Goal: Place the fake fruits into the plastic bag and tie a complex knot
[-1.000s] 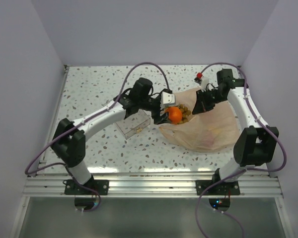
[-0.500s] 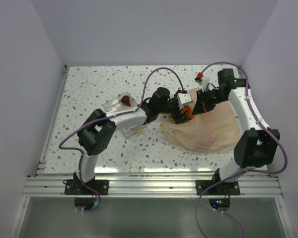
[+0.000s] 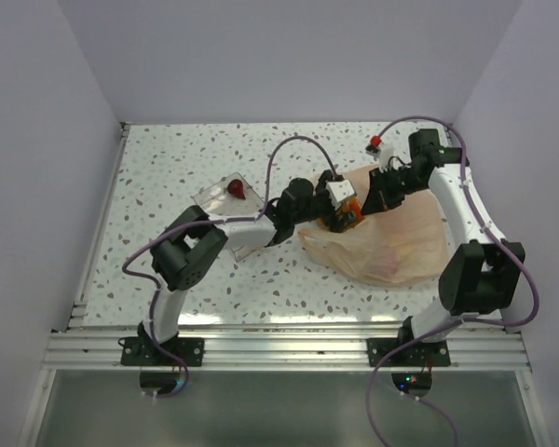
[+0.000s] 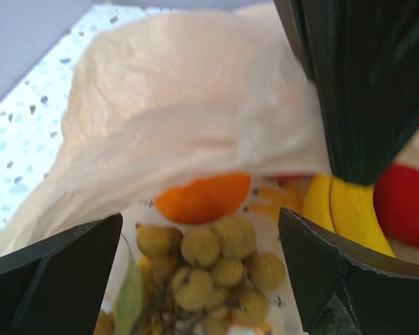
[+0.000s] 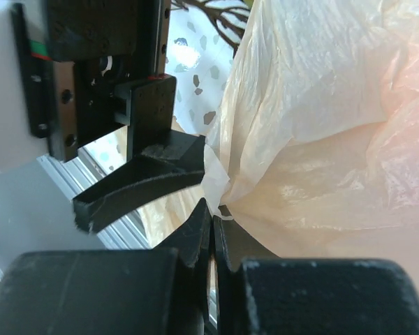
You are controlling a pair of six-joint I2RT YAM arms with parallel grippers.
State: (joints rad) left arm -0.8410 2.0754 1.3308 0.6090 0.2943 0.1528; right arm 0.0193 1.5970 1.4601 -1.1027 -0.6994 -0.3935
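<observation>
The bag (image 5: 321,105) rim is pinched by the closed right gripper (image 5: 213,223); it may be pulled loose if film is snagged by the empty, wide-spread left gripper (image 4: 199,241)

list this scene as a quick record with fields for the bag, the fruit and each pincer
bag: peach plastic, lying on the table
inside bag: orange, grapes, banana, red apple
outside bag: second red apple on a clear tray
left pincer: open at the bag mouth, nothing between the jaws
right pincer: shut on the bag's edge
</observation>
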